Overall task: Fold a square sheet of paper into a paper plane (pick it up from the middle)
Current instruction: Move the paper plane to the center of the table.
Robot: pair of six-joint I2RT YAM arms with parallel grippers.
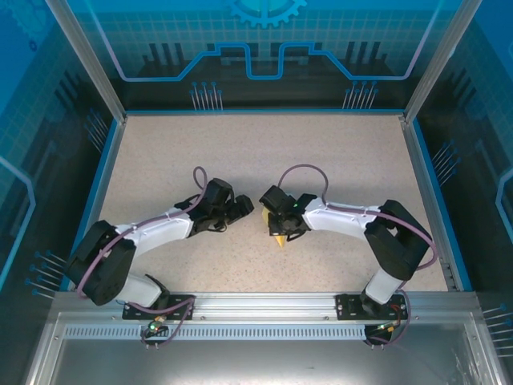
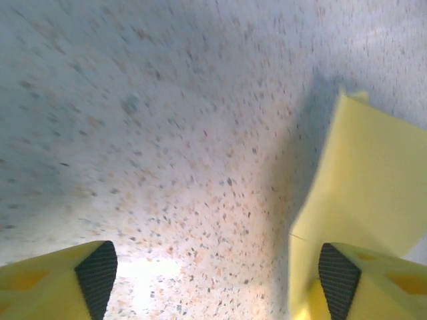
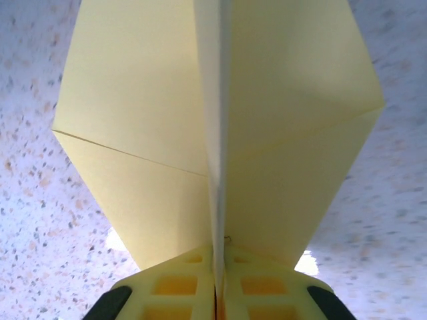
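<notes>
Item under handling: folded paper (image 3: 140, 120), pale yellow, doubled along a centre crease. The crease runs straight out ahead of the right jaws. One panel spreads to each side of it, and each panel carries a diagonal fold line.

Right jaws: clenched on the folded paper. In the right wrist view the two yellow fingers (image 3: 177, 288) meet on the crease with no gap between them, and the paper stands edge-on from the pinch.

Overhead view: a small yellow corner of the folded paper (image 1: 278, 238) shows just under the tip of the right jaws, on the side toward the arm bases. Whether that corner touches the counter (image 1: 240, 152) cannot be told.

Left jaws: released, wide apart, grasping nothing. The two black ribbed pads (image 2: 97, 270) stand at opposite sides of the left wrist view with mostly bare speckled counter (image 2: 167, 133) between them.

The folded paper (image 2: 373, 193) rises just beside and beyond the pad at that view's right, its near edge reaching into the gap. It throws a shadow onto the counter toward the gap. Contact with that finger cannot be confirmed; the view is blurred.

Arms: left arm (image 1: 152, 233) and right arm (image 1: 345, 216) reach inward. Their jaws face each other, close but apart, near mid-counter.
</notes>
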